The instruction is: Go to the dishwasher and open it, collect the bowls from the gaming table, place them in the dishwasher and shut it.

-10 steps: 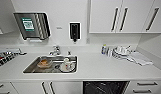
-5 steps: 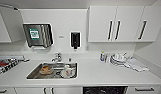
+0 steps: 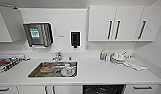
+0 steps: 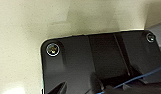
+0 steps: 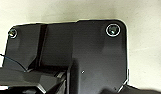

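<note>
Sink (image 3: 53, 70) set in the counter (image 3: 101, 72), dishwasher (image 3: 103, 89) below to its right

Office-style kitchenette. White countertop (image 3: 101, 72) runs wall to wall, steel sink (image 3: 54, 70) sunk into it with dishes inside, tap (image 3: 57, 56) behind. White wall cabinets (image 3: 121, 23) with dark bar handles above, white base doors (image 3: 49, 89) below. Dark opening of dishwasher (image 3: 103, 89) under counter, right of sink. Wall-mounted paper towel dispenser (image 3: 38, 34) and black soap dispenser (image 3: 75, 39) on white backsplash. Stacked plates and cups (image 3: 118, 58), small bottle (image 3: 102, 55), cloth (image 3: 136, 65) on counter at right
</note>
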{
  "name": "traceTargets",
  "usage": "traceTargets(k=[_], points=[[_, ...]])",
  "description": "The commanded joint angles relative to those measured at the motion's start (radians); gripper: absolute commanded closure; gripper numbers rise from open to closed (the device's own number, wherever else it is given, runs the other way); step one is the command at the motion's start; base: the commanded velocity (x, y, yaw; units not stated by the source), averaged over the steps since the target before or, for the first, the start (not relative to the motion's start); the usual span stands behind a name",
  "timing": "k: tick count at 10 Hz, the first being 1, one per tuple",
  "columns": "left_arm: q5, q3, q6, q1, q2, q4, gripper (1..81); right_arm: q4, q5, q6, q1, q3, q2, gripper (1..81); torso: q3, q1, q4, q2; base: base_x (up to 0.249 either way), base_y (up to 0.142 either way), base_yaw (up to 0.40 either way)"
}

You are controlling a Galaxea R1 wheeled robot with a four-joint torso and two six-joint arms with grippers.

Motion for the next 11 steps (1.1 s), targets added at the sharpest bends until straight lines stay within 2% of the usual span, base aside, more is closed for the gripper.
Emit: traceTargets(k=[1,3,4,7,8,9,10,11], points=[[0.05,-0.002,0.002,-0.052,0.004,-0.009,1.0,-0.008,-0.061,0.0,0.049,0.0,-0.003,1.0,0.0,-0.063,0.0,0.098,0.0,0.0,0.0],[0.05,-0.002,0.002,-0.052,0.004,-0.009,1.0,-0.007,-0.06,0.0,0.046,0.0,-0.003,1.0,0.0,-0.11,0.0,0.171,0.0,0.0,0.0],[0.05,-0.002,0.002,-0.052,0.004,-0.009,1.0,-0.007,-0.06,0.0,0.047,0.0,-0.003,1.0,0.075,-0.134,0.0,0.207,0.0,0.0,0.0],[0.05,-0.002,0.002,-0.052,0.004,-0.009,1.0,-0.007,-0.058,0.0,0.046,0.0,-0.001,1.0,0.145,-0.188,0.0,0.293,0.0,0.0,0.0],[0.05,-0.002,0.002,-0.052,0.004,-0.009,1.0,-0.007,-0.058,0.0,0.046,0.0,-0.003,1.0,0.154,-0.211,0.0,0.328,0.0,0.0,0.0],[0.05,-0.002,0.002,-0.052,0.004,-0.007,1.0,-0.007,-0.058,0.001,0.046,-0.002,-0.003,1.0,0.112,-0.234,0.0,0.362,0.0,0.0,0.0],[0.05,-0.002,0.002,-0.052,0.004,-0.009,1.0,-0.007,-0.058,0.0,0.046,-0.002,-0.003,1.0,0.122,-0.256,0.0,0.393,0.0,0.0,0.0],[0.05,-0.002,0.002,-0.052,0.004,-0.007,1.0,-0.007,-0.058,0.0,0.046,0.0,-0.003,1.0,0.132,-0.21,0.0,0.323,0.0,0.0,0.0]])
